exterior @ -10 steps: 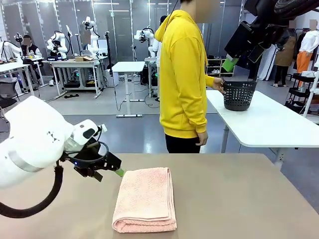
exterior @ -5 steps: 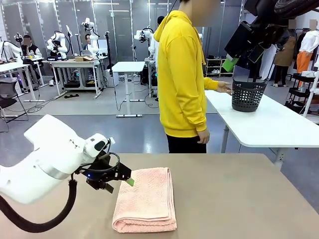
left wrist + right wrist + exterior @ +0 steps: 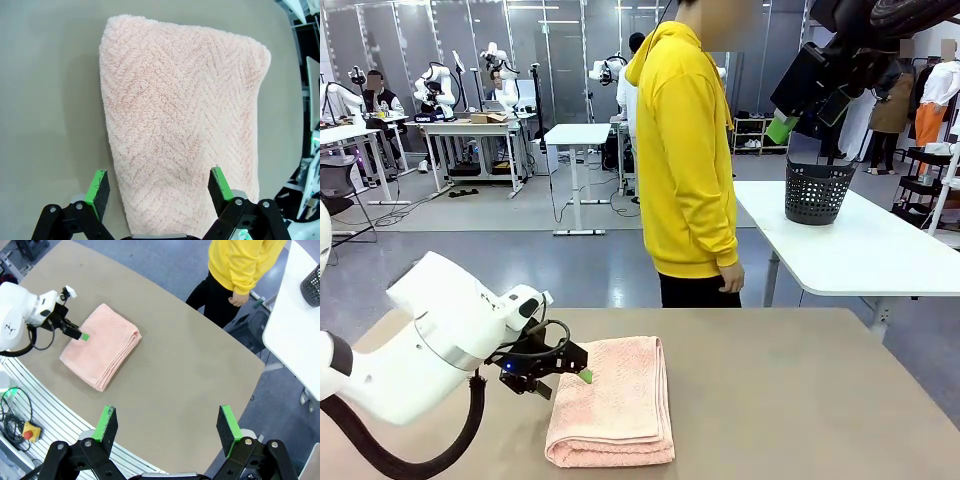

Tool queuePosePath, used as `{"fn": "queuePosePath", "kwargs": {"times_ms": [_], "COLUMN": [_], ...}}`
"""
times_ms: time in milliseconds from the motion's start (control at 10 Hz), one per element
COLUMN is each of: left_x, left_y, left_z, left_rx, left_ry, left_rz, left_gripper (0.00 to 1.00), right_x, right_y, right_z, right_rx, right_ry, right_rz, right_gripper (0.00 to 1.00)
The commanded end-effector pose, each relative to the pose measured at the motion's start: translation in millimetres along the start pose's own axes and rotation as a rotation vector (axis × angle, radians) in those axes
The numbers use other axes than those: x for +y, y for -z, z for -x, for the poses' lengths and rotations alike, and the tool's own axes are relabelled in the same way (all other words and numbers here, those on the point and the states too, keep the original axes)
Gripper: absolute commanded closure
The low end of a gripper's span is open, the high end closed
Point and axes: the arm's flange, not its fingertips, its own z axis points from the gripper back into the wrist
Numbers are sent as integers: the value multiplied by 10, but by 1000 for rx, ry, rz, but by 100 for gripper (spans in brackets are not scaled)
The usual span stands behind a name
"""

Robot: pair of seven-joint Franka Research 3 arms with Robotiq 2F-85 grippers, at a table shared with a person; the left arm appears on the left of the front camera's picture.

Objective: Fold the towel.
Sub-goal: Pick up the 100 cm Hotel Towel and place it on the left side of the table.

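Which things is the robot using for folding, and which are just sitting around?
For the job:
pink towel
left gripper, open, over the towel's edge
right gripper, open, high above the table

Just around:
black basket on the white table

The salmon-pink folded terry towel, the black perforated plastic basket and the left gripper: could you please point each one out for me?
salmon-pink folded terry towel (image 3: 615,400), front view, middle of its top layer.
black perforated plastic basket (image 3: 817,192), front view, its side wall.
left gripper (image 3: 159,187), left wrist view, midway between its green-padded fingertips.
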Motion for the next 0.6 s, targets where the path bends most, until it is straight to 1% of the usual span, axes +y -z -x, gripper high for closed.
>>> {"fn": "queuePosePath", "kwargs": {"times_ms": [0,100,200,300,400,500], "left_x": [-26,-17,-7,1,7,11], "left_y": [128,135,138,147,154,158], "left_z": [14,1,-9,-24,-33,-41], "left_rx": [-18,-20,-13,-5,3,10], "left_ry": [3,-5,-12,-27,-38,-42], "left_rz": [25,25,29,38,46,51], "left_gripper": [0,0,18,58,74,100], "right_x": [-14,-14,-14,-14,-14,-14], "right_y": [1,1,1,1,1,1], "right_z": [3,3,3,3,3,3], "right_rx": [3,3,3,3,3,3], "right_ry": [6,6,6,6,6,6], "right_rz": [10,10,10,10,10,10], "right_gripper": [0,0,0,0,0,0]}}
